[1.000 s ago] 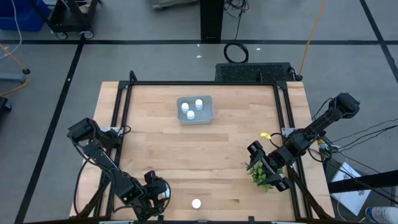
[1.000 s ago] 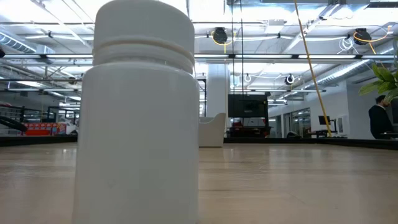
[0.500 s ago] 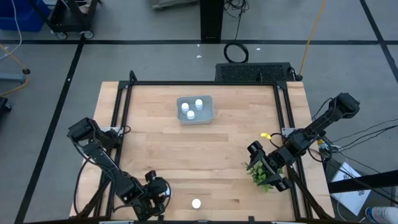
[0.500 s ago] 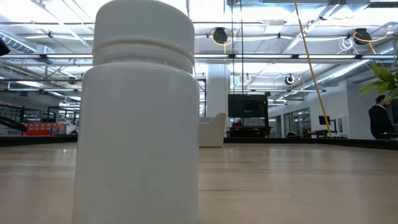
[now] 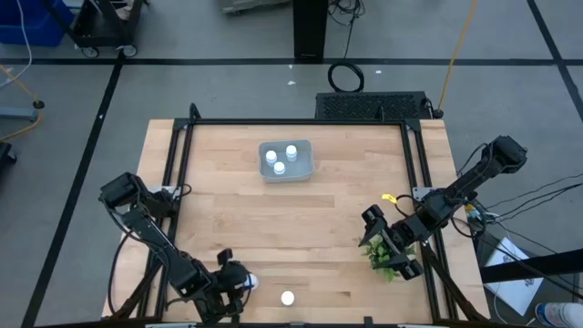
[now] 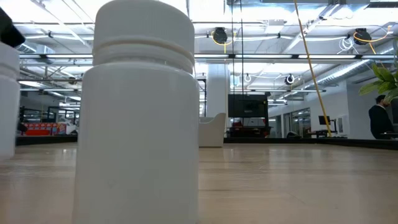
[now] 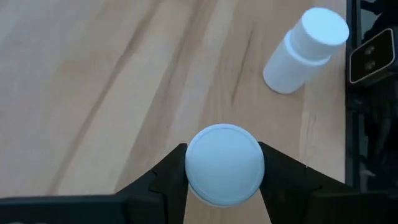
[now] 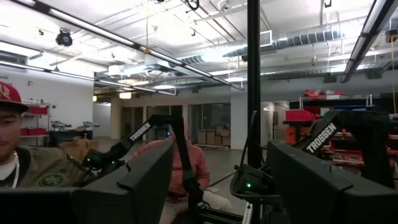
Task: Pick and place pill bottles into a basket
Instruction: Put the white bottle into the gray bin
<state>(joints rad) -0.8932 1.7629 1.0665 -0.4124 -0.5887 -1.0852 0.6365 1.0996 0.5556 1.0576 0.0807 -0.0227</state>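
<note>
grey-blue basket [image 5: 305,168] | three pill bottles [image 5: 281,160] inside | upright

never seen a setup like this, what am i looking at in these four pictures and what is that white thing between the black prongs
This is a robot with two dark arms at a wooden table. One picture looks straight down on it, one sits at table height, and the other two come from cameras on the arms' wrists.

In the overhead picture, the left claw is at the table's near edge and the right claw hangs high above a small green plant.

The white thing is a pill bottle seen cap-first, gripped between the left claw's fingers. Another bottle stands loose nearby; it fills the table-height picture. Three more sit in the pale basket farther back. The right wrist camera shows only the room and people.
</note>
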